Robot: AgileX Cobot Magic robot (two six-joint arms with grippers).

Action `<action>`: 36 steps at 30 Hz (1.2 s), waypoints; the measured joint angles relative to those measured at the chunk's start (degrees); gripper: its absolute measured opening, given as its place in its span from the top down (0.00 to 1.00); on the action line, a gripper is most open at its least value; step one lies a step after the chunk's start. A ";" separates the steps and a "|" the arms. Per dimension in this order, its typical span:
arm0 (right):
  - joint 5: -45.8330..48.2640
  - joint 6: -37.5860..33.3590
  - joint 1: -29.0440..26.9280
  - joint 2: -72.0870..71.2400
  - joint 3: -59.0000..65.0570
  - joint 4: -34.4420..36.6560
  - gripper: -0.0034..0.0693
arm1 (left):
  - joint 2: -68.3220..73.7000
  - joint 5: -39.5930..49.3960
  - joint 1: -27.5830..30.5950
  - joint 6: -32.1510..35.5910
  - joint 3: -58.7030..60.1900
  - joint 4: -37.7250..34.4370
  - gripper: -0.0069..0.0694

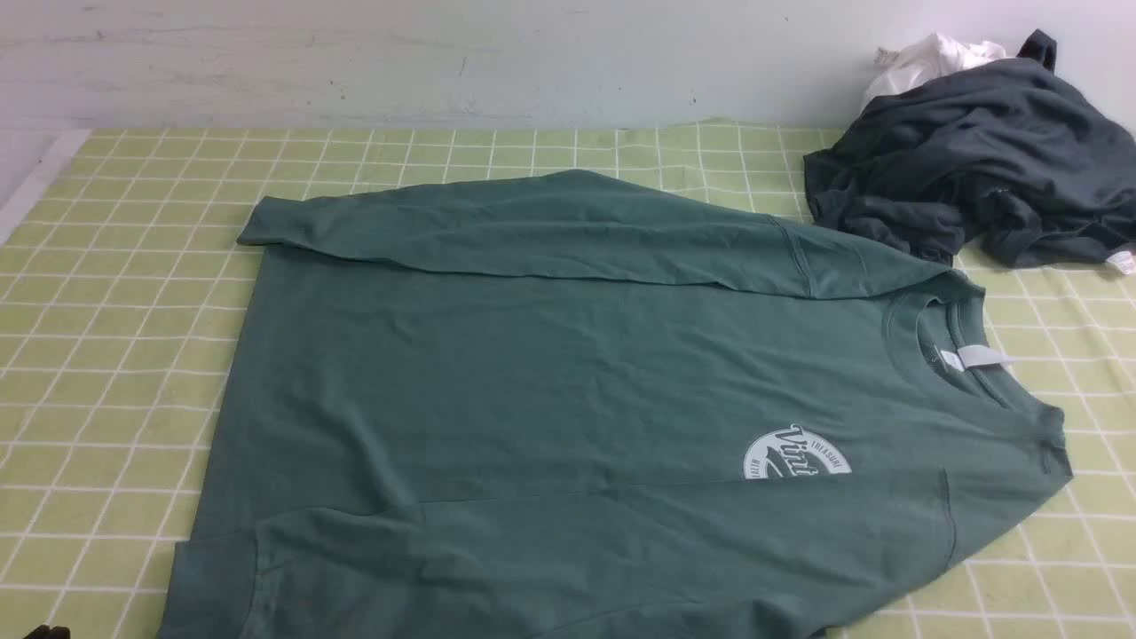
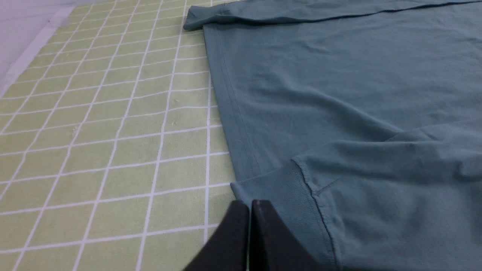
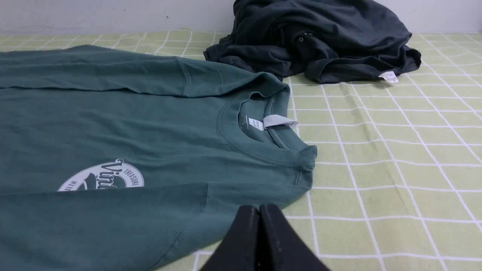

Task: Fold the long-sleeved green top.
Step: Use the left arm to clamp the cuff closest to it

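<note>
The green long-sleeved top (image 1: 568, 373) lies flat on the checked tablecloth (image 1: 106, 355), collar to the right. Both sleeves are folded across the body, and the near one partly covers the white chest logo (image 1: 796, 453). A white neck label (image 1: 981, 357) shows inside the collar. My left gripper (image 2: 250, 203) is shut, its tips raised above the table, short of the near sleeve's ribbed cuff (image 2: 286, 195) at the top's (image 2: 339, 94) hem corner, with no cloth between the fingers. My right gripper (image 3: 259, 207) is shut too, raised above the table, short of the top's (image 3: 113, 131) near shoulder, holding nothing. It is outside the front view.
A crumpled dark charcoal-grey garment (image 1: 976, 169) is heaped at the back right, close to the top's far shoulder, with a small white cloth (image 1: 927, 58) behind it against the wall. The table's left edge (image 1: 35, 186) runs beside the tablecloth.
</note>
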 joint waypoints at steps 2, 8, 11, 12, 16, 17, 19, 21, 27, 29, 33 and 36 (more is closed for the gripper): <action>0.00 0.00 0.00 0.00 0.00 0.00 0.97 | 0.00 0.00 0.00 0.00 0.00 0.00 0.91; 0.00 0.00 0.00 0.00 0.00 0.00 0.97 | 0.00 0.00 0.00 0.00 0.00 0.00 0.91; 0.00 0.00 0.00 0.00 0.00 0.00 0.97 | 0.00 0.00 0.00 0.00 0.00 0.00 0.91; 0.00 0.00 0.00 0.00 0.00 0.00 0.97 | 0.00 0.00 0.00 0.00 0.00 0.00 0.91; 0.00 0.00 0.00 0.00 0.00 0.00 0.97 | 0.00 0.00 0.00 0.00 0.00 0.00 0.91; 0.00 0.00 0.00 0.00 0.00 0.00 0.97 | 0.00 0.00 0.00 0.00 0.00 0.00 0.91; 0.00 0.00 0.00 0.00 0.00 0.00 0.97 | 0.00 0.00 0.00 0.00 0.00 0.00 0.91; 0.00 0.00 0.00 0.00 0.00 0.00 0.97 | 0.00 0.00 0.00 0.00 0.00 0.00 0.91; 0.00 0.00 0.00 0.00 0.00 0.00 0.97 | 0.00 0.00 0.00 0.53 0.00 0.17 0.91; 0.00 0.00 0.00 0.00 0.00 0.00 0.97 | 0.00 0.00 0.00 0.53 0.00 0.17 0.91; 0.00 -0.05 0.00 0.00 0.00 0.00 0.97 | 0.00 0.00 0.00 0.53 0.00 0.17 0.91; -0.68 -0.24 0.00 0.00 0.07 -0.06 0.97 | 0.00 -0.74 0.00 0.53 0.00 0.17 0.91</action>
